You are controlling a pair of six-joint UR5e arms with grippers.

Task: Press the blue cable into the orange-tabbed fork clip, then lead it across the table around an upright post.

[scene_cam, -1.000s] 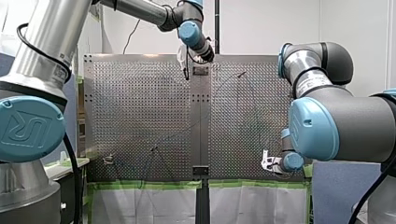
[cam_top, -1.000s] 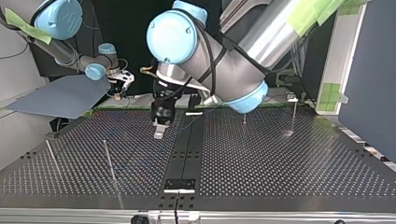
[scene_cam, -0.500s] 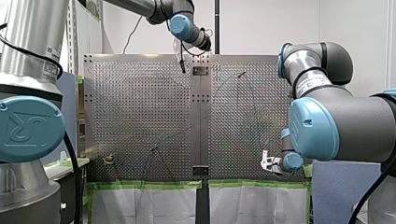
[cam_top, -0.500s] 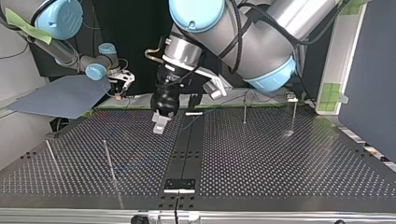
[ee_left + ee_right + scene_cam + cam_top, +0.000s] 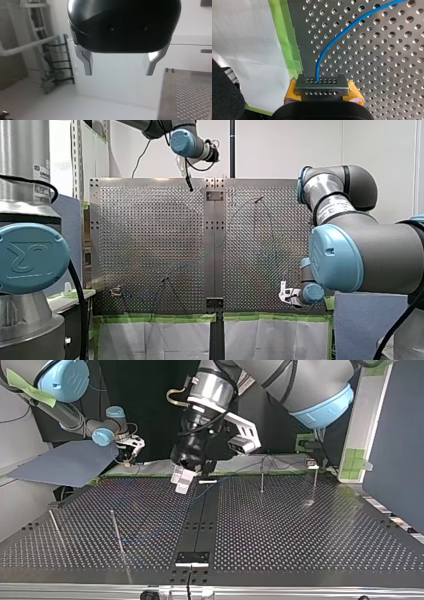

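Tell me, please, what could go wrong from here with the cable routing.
1. My right tool grips the blue cable close to the table's taped edge; a sideways pull might drag it over that edge.
2. My left tool is open and empty, raised off the table, so slack cable could snag on a thin post unguided.

Front, top views face each other across table (image 5: 150, 230) — wrist views close-in.
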